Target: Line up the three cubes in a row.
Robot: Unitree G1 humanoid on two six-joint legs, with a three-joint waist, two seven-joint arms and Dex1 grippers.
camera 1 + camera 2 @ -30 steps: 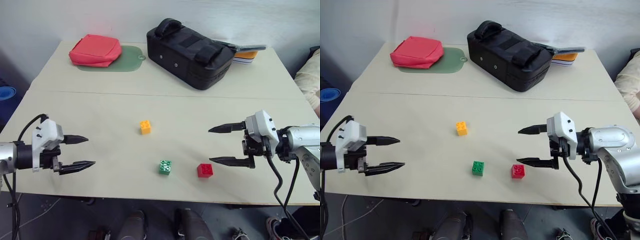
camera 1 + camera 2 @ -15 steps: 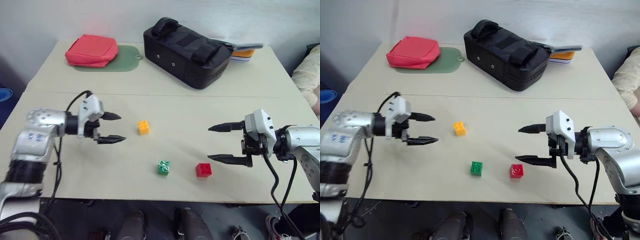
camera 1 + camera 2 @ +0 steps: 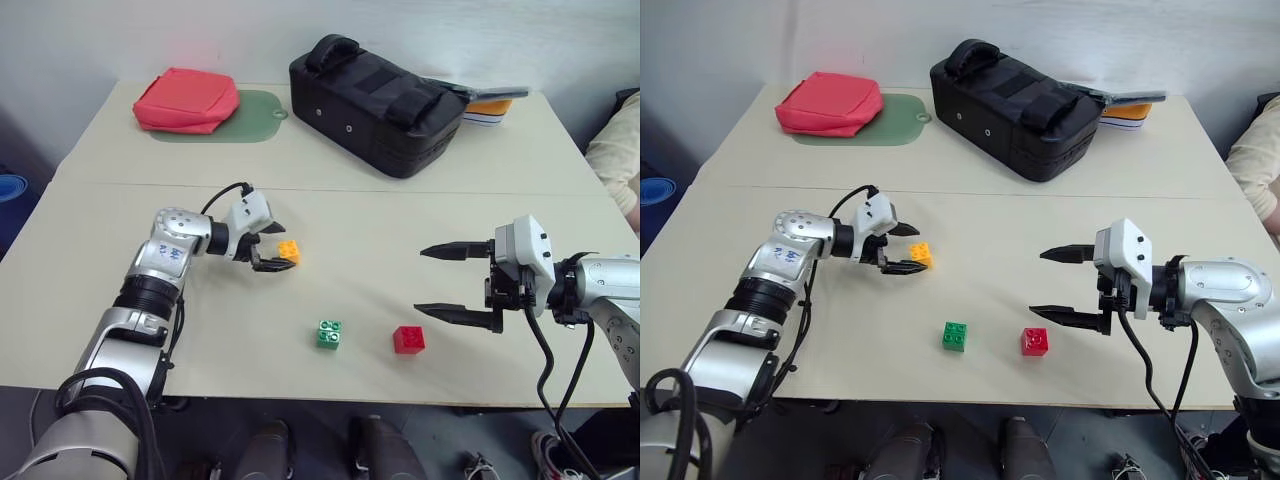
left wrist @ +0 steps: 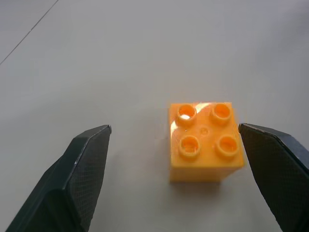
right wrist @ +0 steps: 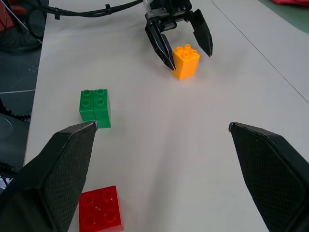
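Orange brick (image 4: 205, 141) sits between my left hand's (image 3: 272, 247) spread fingers, nearer one, with nothing gripped yet, so I'd clench.

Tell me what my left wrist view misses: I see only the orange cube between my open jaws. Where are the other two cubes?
Observer: The green cube and red cube sit apart, side by side, nearer the table's front edge.
Operator: And the other arm?
Observer: The right gripper hovers just right of the red cube, jaws open, holding nothing.
Operator: Any clutter?
Observer: A black bag and a red pouch on a green mat lie at the far side.
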